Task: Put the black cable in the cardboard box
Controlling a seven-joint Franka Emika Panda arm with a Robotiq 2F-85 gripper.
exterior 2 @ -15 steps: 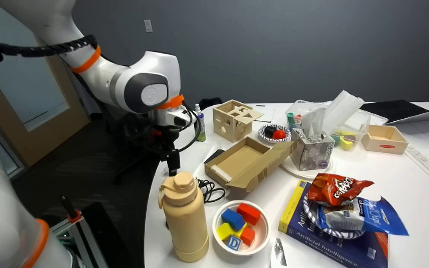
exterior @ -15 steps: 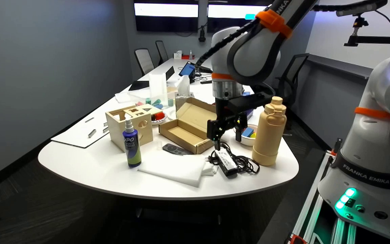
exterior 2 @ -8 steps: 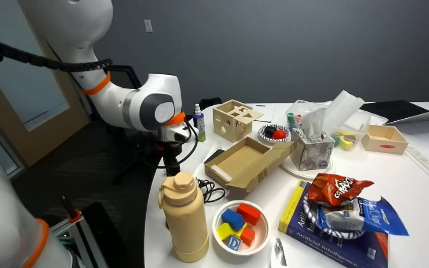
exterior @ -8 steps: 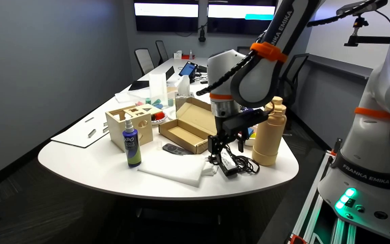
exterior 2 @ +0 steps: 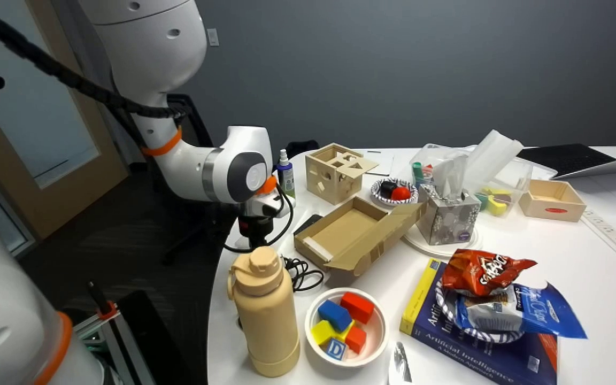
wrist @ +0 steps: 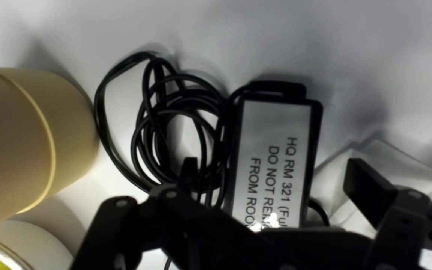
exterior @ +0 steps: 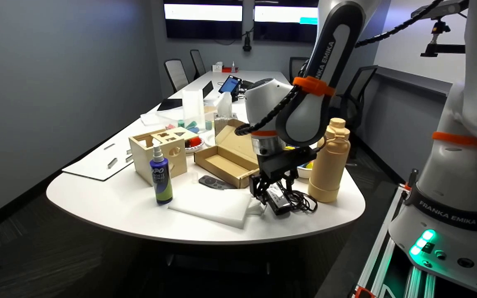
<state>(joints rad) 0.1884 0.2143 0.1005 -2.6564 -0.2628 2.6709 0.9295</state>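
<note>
Black cable (wrist: pixel 162 153) and adapter brick (wrist: pixel 272 161) lie on the tabletop (exterior: pixel 126 207), outside the cardboard box (exterior: pixel 222 164), which sits at their ten o'clock in an exterior view. Your end effector (wrist: pixel 275 172) is released, holding nothing, its fingers (wrist: pixel 368 192) roughly at the brick's nine and three o'clock in the wrist view. You seem to be lining up the grasp. Next, likely sink slightly, squeeze, lift the cable past the bottle (wrist: pixel 24 146) beside it, then carry to the box.

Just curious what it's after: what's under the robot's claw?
The wrist view shows a labelled black charger brick and looped black cable below the open claw. In that view the claw covers one end of the brick and part of the cable.
</note>
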